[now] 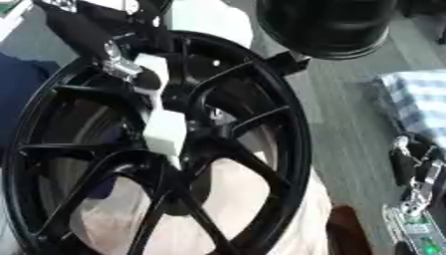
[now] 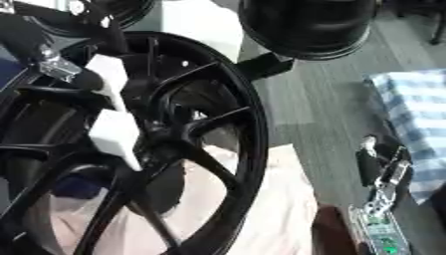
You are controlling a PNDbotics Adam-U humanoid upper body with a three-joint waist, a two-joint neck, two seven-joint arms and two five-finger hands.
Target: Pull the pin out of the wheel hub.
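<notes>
Left hand [image 1: 131,67] reaching in from upper left, fingers hidden against white pin-like piece [image 1: 164,130] at centre of glossy black spoked wheel hub [image 1: 287,124]; cannot tell whether closed. Probably rigid and smooth; best taken near its exposed upper end. Right hand [image 2: 382,174] idle at lower right, fingers relaxed.

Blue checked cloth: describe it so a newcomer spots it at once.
Start from the big black wheel filling the left of the view, then cross the grey floor to the right edge. The cloth lies there, above the idle robot hand; it is the only blue-and-white checked thing.
</notes>
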